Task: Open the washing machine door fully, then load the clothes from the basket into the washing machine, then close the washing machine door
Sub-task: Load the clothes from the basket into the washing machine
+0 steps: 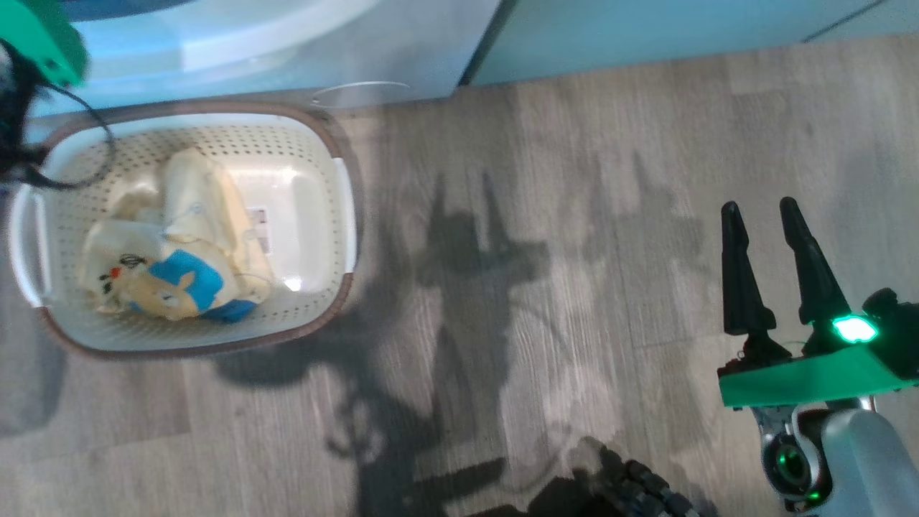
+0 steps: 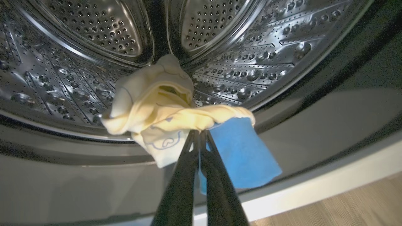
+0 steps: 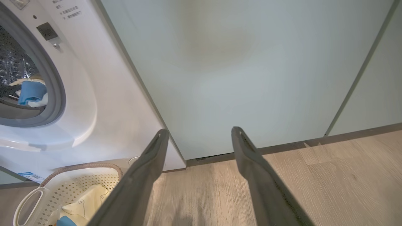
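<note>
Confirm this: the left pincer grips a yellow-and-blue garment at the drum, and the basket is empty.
Wrong about the basket: the head view shows clothes lying in it. The rest stands: the left pincer grips a yellow-and-blue garment at the drum.

Head view: the washer [image 1: 215,43] is blurred and cut off by the top edge. The label [image 1: 260,228] in the basket [image 1: 215,135] is too small to read, and the clothes [image 1: 179,244] hide part of the basket floor.

Left wrist view: the garment [image 2: 163,106] hides the tips of the left fingers [image 2: 182,182].

Right wrist view: the left edge cuts the washer opening [image 3: 59,94] and the bottom edge cuts the basket. The print [image 3: 67,11] on the washer front is illegible.
</note>
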You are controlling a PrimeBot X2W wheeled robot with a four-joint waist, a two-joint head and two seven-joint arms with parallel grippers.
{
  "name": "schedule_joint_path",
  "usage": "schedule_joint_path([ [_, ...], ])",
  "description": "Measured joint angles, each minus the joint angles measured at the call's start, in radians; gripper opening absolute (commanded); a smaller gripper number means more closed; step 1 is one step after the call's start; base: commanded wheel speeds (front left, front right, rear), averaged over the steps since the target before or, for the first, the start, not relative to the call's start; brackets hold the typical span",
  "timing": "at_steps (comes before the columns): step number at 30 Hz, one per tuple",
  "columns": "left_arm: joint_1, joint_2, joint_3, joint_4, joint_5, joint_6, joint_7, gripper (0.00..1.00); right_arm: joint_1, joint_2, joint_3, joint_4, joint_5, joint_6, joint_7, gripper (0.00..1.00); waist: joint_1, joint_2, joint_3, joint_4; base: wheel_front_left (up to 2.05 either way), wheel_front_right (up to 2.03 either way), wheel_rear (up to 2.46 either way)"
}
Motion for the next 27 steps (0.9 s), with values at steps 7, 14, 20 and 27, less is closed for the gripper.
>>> schedule_joint_path([
  [7,-0.109,0.094,0.014,-0.006,0.007,0.031,0.12,0.0,-0.031,0.0,0.027,0.0,0.051,0.0,0.0,1.0,0.0,0.0,0.057,-0.066,0.0,0.0,0.0],
  [14,-0.215,0.165,0.026,0.028,0.049,0.053,0.156,0.0,-0.04,0.0,0.045,-0.002,0.084,0.0,0.0,1.0,0.0001,0.0,0.107,-0.121,0.0,0.0,0.0],
  [20,-0.309,0.199,0.021,0.047,0.12,0.079,0.102,0.0,-0.056,0.001,0.063,-0.001,0.098,0.0,0.0,1.0,0.0001,0.0,0.148,-0.159,0.0,0.0,0.0],
  [27,-0.394,0.197,-0.003,0.143,0.163,0.085,0.03,0.0,-0.077,0.001,0.069,-0.002,0.107,0.0,0.0,1.0,0.0001,0.0,0.177,-0.183,0.0,0.0,0.0],
])
